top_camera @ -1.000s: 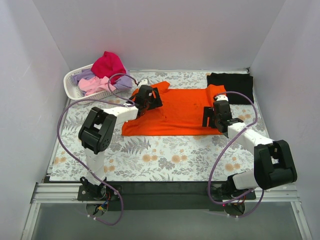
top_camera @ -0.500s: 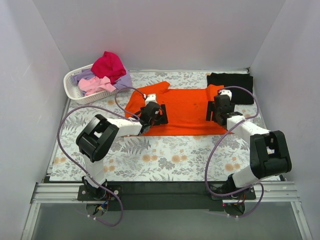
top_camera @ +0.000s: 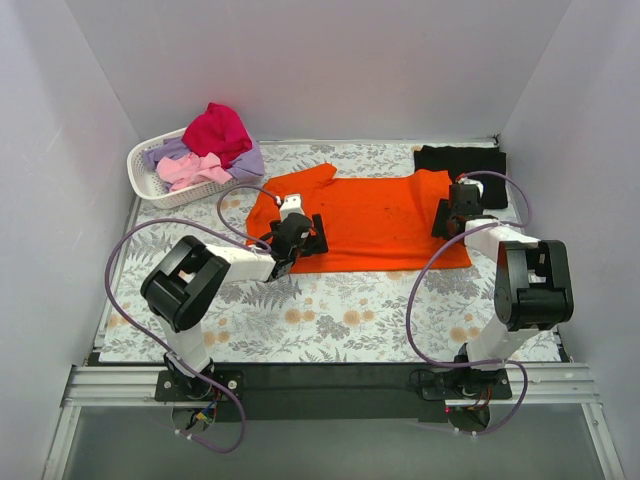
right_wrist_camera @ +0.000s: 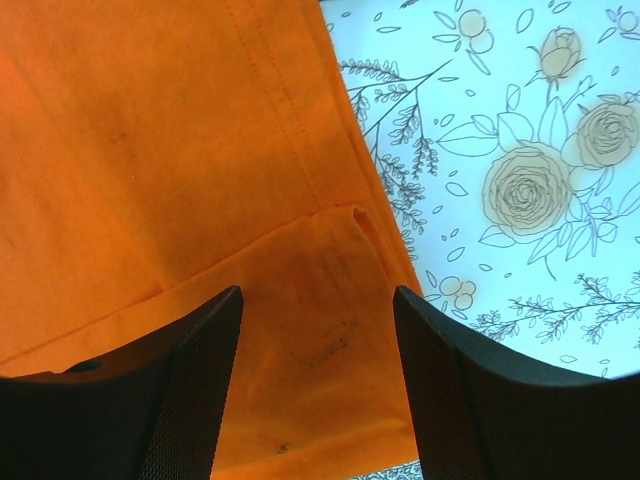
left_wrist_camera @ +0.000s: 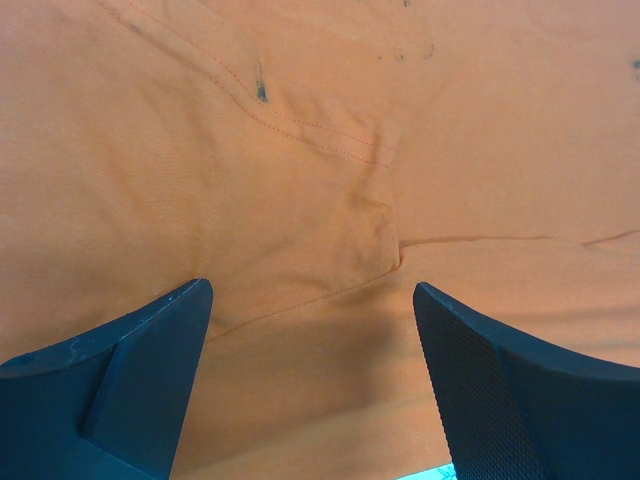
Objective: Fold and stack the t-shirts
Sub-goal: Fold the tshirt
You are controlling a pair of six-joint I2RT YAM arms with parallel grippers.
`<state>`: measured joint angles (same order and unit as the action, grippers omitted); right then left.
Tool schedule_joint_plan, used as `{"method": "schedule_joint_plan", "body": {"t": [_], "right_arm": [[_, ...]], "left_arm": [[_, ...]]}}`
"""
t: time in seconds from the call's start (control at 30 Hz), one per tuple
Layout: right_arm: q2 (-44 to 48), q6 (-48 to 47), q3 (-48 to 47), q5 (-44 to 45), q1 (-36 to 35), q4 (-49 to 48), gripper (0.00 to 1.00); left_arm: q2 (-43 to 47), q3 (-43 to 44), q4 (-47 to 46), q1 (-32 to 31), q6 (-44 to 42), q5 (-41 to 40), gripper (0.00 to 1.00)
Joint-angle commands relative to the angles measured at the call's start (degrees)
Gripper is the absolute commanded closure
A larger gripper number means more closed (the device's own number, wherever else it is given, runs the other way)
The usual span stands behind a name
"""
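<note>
shirt: orange shirt [top_camera: 375,220] spread flat mid-surface [top_camera: 330,310]; black shirt [top_camera: 460,160] folded at far right | left hand [top_camera: 305,238]: released, low over shirt's near-left part, gripping nothing | right hand [top_camera: 453,213]: released, straddling right edge | risk: shallow pinch slips off thin cloth; uneven lifts skew fold

- Left end effector [top_camera: 312,238]: was over upper-left part of orange t-shirt [top_camera: 385,220]; now drawn back toward arm bases, over shirt's near-left hem.
- Left arm elbow: lower, nearer counter's near edge.
- Right end effector [top_camera: 444,220]: moved from shirt's near-right area toward far right, now at shirt's right edge, closer to black t-shirt [top_camera: 460,160].
- Right arm: folded back tighter along right side.
- Orange t-shirt: near-left part still spread on counter.
</note>
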<state>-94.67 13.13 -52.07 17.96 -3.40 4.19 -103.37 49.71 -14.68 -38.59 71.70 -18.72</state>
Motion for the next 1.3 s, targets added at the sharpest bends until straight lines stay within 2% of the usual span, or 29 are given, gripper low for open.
{"method": "schedule_joint_plan", "body": {"t": [0.0, 0.23, 0.37, 0.43, 0.63, 0.87, 1.0, 1.17, 1.27], "right_arm": [[-1.03, -0.12, -1.63, 0.06, 0.06, -0.93, 0.44], [-2.44, 0.41, -1.54, 1.56, 1.46, 1.17, 0.46], [-4.99, 0.58, -3.73, 9.18, 1.55, 7.13, 0.46], [-5.87, 0.94, -3.83, 10.17, 1.55, 8.64, 0.45], [-4.91, 1.82, -0.22, 12.10, 1.55, 11.36, 0.44], [-4.73, 1.73, 2.50, 16.58, 0.59, 15.94, 0.43], [-0.62, 1.55, 2.94, 18.08, -0.55, 17.79, 0.43], [10.27, 0.06, 0.49, 10.02, -3.71, 17.09, 0.38], [12.05, -1.87, -2.41, 4.31, -5.48, 15.69, 0.34]], "left_arm": [[0.45, -2.69, 3.25, 0.36, 0.19, -0.88, 0.24], [1.15, -5.50, 2.90, 0.36, 1.07, -0.70, 0.23], [2.91, -8.48, 2.37, 0.36, 2.12, -0.27, 0.23], [3.61, -9.46, 2.11, 0.36, 2.48, 0.00, 0.23], [7.57, -15.34, 0.27, 0.36, 5.20, -0.53, 0.23], [10.47, -17.54, -0.44, 0.36, 6.70, 2.46, 0.23], [12.84, -18.60, 0.35, 0.27, 6.70, 1.06, 0.23], [18.54, -14.57, 5.70, 0.27, 4.86, -2.28, 0.23], [21.36, -12.28, 6.59, 0.27, 4.06, -3.25, 0.22]]}}
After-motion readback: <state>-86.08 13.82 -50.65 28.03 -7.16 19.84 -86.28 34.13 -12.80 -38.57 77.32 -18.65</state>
